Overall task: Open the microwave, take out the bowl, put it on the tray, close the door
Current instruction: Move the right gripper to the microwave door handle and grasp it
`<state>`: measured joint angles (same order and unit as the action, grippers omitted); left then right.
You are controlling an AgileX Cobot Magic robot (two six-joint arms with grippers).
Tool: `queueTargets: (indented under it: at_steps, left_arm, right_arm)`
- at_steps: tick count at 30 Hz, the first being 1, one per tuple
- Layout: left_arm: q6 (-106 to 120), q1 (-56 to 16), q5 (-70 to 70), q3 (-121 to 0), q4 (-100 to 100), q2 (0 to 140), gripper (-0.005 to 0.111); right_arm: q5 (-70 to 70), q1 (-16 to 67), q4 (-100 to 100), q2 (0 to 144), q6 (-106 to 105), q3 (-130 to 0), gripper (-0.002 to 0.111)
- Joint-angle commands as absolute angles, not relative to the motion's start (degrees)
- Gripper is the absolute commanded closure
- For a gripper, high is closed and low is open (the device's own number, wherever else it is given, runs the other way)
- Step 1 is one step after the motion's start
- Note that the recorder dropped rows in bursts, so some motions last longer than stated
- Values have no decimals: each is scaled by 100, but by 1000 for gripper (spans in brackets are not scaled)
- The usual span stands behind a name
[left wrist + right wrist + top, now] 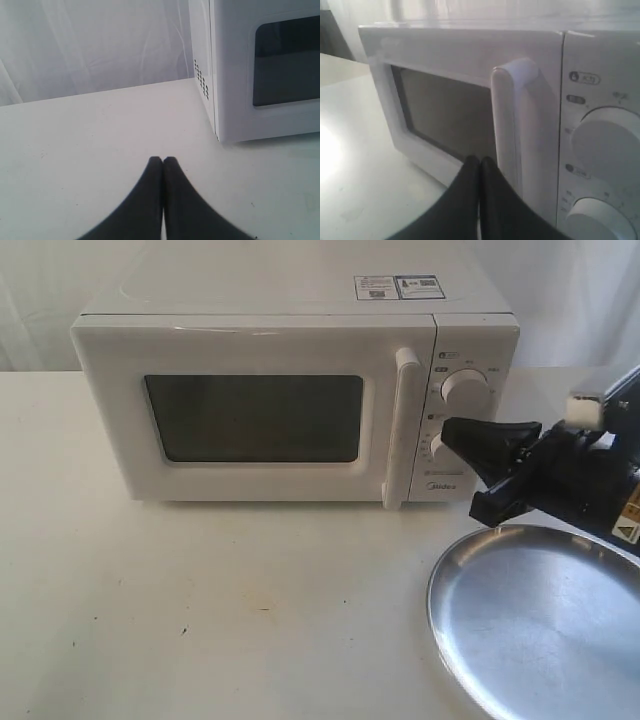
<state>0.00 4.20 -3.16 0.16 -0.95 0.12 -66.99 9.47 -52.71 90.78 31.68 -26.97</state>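
The white microwave (pixel 290 300) stands at the back of the table with its door (pixel 250 415) closed; the dark window (pixel 255 418) hides the inside, so the bowl is out of view. The vertical bar handle (pixel 403 425) (pixel 512 125) runs beside the dials. My right gripper (pixel 447 430) (pixel 480 160) is shut and empty, its tips close in front of the lower dial, just right of the handle. The silver tray (pixel 540 625) lies at the front right, under the right arm. My left gripper (pixel 163 160) is shut and empty above the table, off the microwave's left side (pixel 202 65).
A white curtain (pixel 90 45) hangs behind the table. Two round dials (pixel 465 390) sit on the control panel. White tabletop (pixel 220 610) stretches in front of the microwave to the left of the tray.
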Motion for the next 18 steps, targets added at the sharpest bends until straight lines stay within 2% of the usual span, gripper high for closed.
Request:
queueTargets:
  at_steps: [1,7,9,10,11,12,13,18]
  left_arm:
    - [0,396,-338,0,-50,0,107]
    - [0,396,-338,0,-50,0,107]
    - [0,396,-338,0,-50,0,107]
    - [0,396,-338,0,-50,0,107]
    - [0,396,-338,0,-50,0,107]
    - [0,396,-338,0,-50,0,107]
    - [0,396,-338,0,-50,0,107]
    - [0,396,-338,0,-50,0,107]
  right_arm:
    - [-6996,797,-6797,9571,3085,-3469,108]
    - [-6805,797,-6813,9785,3321,-4113,108]
    - [-6461,797,-6813,9785,3321,-4219,100]
    - [-6304,797,-6847,9785,3321,-4219,85]
    - [-6292,797,-6858,9785,3321,-4219,78]
    - [-6292,797,-6858,9785,3321,-4219,60]
    - [-6303,797,-6834,9785,3300,-4219,52]
    - [-6317,865,-6701,9864,3190,-4361,57]
